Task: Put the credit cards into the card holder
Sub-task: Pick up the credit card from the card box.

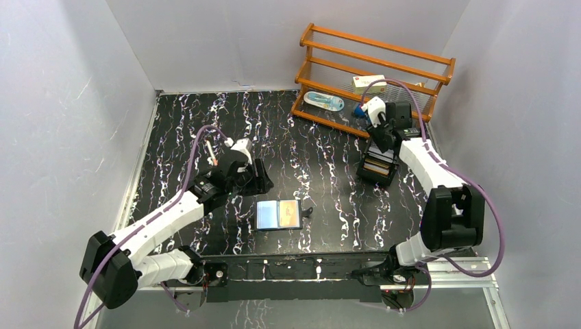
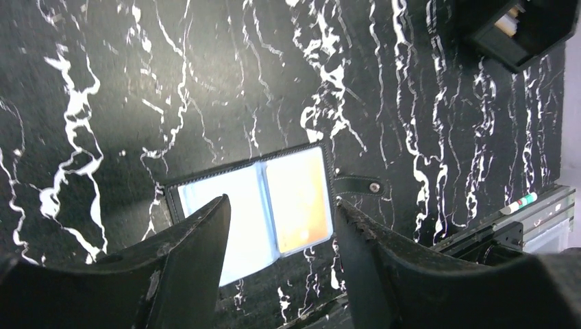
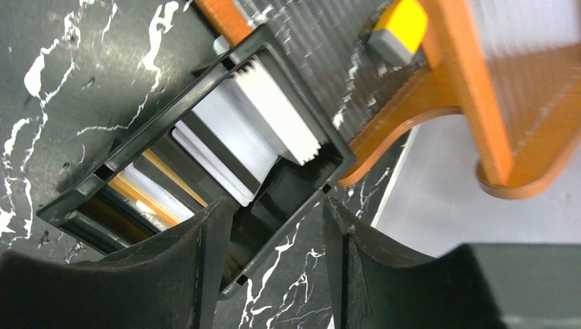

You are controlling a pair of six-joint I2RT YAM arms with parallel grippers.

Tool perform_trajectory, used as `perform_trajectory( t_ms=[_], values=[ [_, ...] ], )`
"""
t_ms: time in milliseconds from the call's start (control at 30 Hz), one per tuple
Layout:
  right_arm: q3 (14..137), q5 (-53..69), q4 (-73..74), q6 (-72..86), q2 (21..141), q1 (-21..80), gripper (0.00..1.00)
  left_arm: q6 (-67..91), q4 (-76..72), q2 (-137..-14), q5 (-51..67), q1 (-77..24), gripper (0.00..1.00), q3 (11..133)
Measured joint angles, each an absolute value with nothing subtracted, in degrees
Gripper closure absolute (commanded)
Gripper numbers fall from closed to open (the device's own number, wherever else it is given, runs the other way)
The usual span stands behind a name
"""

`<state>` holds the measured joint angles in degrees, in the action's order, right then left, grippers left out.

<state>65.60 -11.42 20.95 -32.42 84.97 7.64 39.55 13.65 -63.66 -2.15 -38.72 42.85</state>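
marbled table [image 1: 322,137] bears open card holder [image 1: 279,214] and box [image 1: 379,164] holding credit cards [image 3: 274,116].

The top camera looks down from high behind the arms on the whole desk [image 1: 308,157]. The left wrist camera peers past the left claw [image 2: 281,201], close over the wallet [image 2: 294,199]. The right wrist camera peers past the right claw [image 3: 277,202], close over the black box [image 3: 308,96]. Both spots show from above.

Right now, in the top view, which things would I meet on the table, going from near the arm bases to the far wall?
card holder → box → rack
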Motion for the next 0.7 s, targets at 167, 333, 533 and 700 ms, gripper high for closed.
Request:
perform_trajectory(
  t_ms=[167,333,533,700],
  values=[
    [60.9,-10.7,16.6,-36.8,87.8,7.2,0.35,34.7,17.2,-64.1,-3.1,-38.7,0.36,49.0],
    [57.0,-11.9,11.3,-42.0,91.4,7.0,0.45,30.6,18.5,-64.3,-4.2,-38.7,0.36,52.1],
    [57.3,-12.3,8.1,-45.6,96.1,6.5,0.45,28.1,17.2,-62.9,-5.3,-38.7,0.36,48.8],
    [57.4,-12.4,7.4,-47.9,96.4,6.5,0.5,27.2,16.6,-63.0,-5.1,-38.4,0.36,48.4]
  ],
)
